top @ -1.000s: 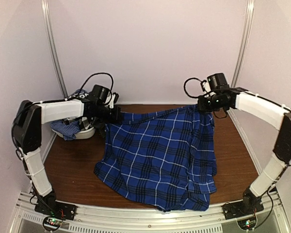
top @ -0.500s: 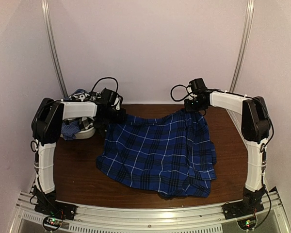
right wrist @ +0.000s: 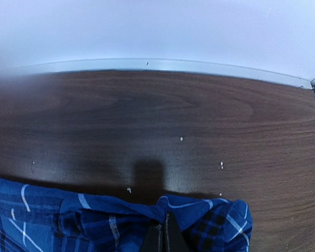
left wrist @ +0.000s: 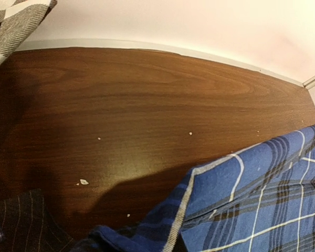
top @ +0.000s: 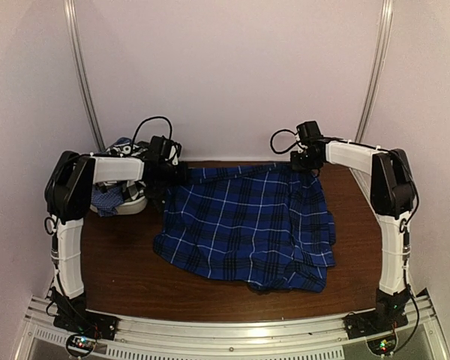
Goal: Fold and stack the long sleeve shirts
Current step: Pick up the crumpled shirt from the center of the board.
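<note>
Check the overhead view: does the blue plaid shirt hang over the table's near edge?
No, the blue plaid shirt lies wholly on the table, with bare wood between its hem and the near edge.

Soft overhead light, dim wrist views, shadows on the table [right wrist: 226, 115] — bowed edges, slight blur.

The shirt [top: 247, 225] lies spread across the middle of the table [top: 120, 262], its far edge running just in front of the back wall [top: 225, 75]. The left gripper [top: 176, 174] is on that edge's left corner and the right gripper [top: 304, 163] on its right corner, both touching cloth. Front right, the near hem lies bunched. Over at the back left, beside the shirt, sits a pile [top: 109, 196] of more shirts, and the left arm [top: 116, 169] reaches across it.
</note>
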Tool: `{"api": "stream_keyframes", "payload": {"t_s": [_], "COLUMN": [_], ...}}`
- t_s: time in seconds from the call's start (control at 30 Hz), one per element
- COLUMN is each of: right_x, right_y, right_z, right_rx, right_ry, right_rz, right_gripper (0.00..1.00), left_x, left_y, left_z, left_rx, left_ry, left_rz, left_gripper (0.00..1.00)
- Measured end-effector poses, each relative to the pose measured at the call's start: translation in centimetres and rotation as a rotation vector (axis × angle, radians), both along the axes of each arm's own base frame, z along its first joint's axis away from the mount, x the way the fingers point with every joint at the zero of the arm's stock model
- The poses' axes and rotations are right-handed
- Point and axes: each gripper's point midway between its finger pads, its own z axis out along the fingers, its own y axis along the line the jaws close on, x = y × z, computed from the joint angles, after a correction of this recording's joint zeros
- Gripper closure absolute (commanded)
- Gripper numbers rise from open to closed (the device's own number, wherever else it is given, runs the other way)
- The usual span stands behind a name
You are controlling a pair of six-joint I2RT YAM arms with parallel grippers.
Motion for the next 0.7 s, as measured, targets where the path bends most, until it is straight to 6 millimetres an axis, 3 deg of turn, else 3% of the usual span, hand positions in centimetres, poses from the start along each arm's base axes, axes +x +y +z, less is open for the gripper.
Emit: {"api": "stream_keyframes", "payload": {"t_s": [0.13,0.23,0.33,0.4,0.47,0.57,0.63,0.7], "right_x": [-2.2,-4.9,-7.7,-9.9,-12.3,-17.5,-21.1,-24.6], "right_y": [-0.3,-0.3,-0.1,0.1,0.4,1.5,3.1,4.7], "right_z": [-0.5,1.7,6.0,9.3,10.9,9.4,6.9,4.0], "right_rx": [0.021,0.058,0.101,0.14,0.164,0.193,0.204,0.2], "right_ry": [0.031,0.017,-0.037,-0.087,-0.107,-0.064,0.006,0.098], "right_rz": [0.027,0.068,0.122,0.164,0.197,0.253,0.307,0.359], "right_gripper": [1.0,1.0,1.0,1.0,1.0,1.0,1.0,1.0], "left_x": [-0.3,-1.1,-2.6,-4.7,-7.0,-11.4,-14.0,-16.3], "left_y": [-1.0,-1.7,-2.0,-1.7,-1.1,0.0,0.7,1.3], "left_z": [0.7,2.6,7.5,12.4,16.9,21.8,22.5,21.1], "left_rx": [-0.052,-0.095,-0.136,-0.166,-0.194,-0.226,-0.228,-0.212], "left_ry": [0.0,-0.005,-0.062,-0.125,-0.195,-0.288,-0.305,-0.277], "left_rz": [-0.054,-0.11,-0.163,-0.202,-0.234,-0.275,-0.294,-0.308], "left_gripper": [1.0,1.0,1.0,1.0,1.0,1.0,1.0,1.0]}}
